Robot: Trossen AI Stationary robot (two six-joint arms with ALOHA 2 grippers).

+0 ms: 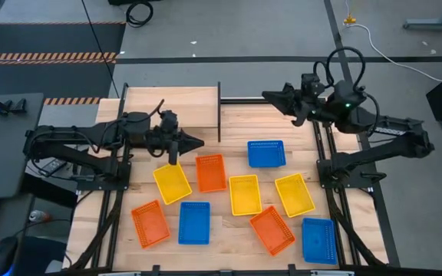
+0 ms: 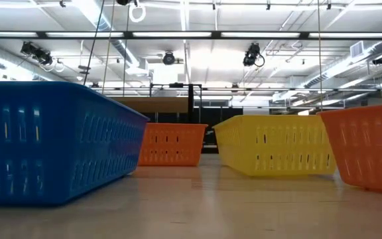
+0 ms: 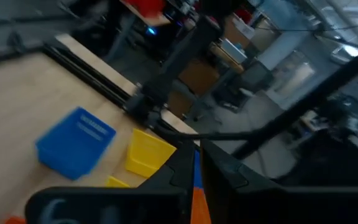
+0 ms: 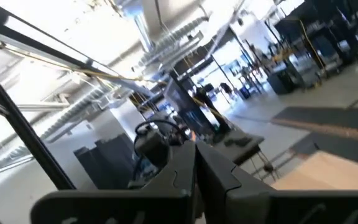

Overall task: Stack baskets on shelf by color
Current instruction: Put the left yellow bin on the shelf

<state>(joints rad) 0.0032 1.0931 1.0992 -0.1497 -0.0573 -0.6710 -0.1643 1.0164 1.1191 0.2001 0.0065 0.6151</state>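
Baskets, nine, all lying loose on the counter [image 1: 229, 230], none on the shelf.

Shelf [image 1: 171, 103]: light-wood platform on black legs at the counter's far left corner, bare on top.

Blue baskets: one [image 1: 266, 153] right of centre toward the far edge; one [image 1: 194, 222] near the front edge, left of centre; one [image 1: 318, 240] at the front right corner.

Orange baskets: one [image 1: 211, 172] at mid-counter just beside a yellow one; one [image 1: 150, 224] at the front left, beside the front blue; one [image 1: 272, 230] near the front edge, right of centre, turned at an angle.

Yellow baskets: one [image 1: 172, 183] left of centre, tilted in plan; one [image 1: 245, 195] at the centre; one [image 1: 294, 194] to its right, toward the right edge.

Left gripper [image 1: 196, 142]: hanging above the counter by the shelf's front edge, beyond the left yellow basket; fingers closed together, holding nothing.

Right gripper [image 1: 270, 95]: raised over the far edge of the counter, to the right of the shelf, well apart from every basket; fingers pressed closed, empty.
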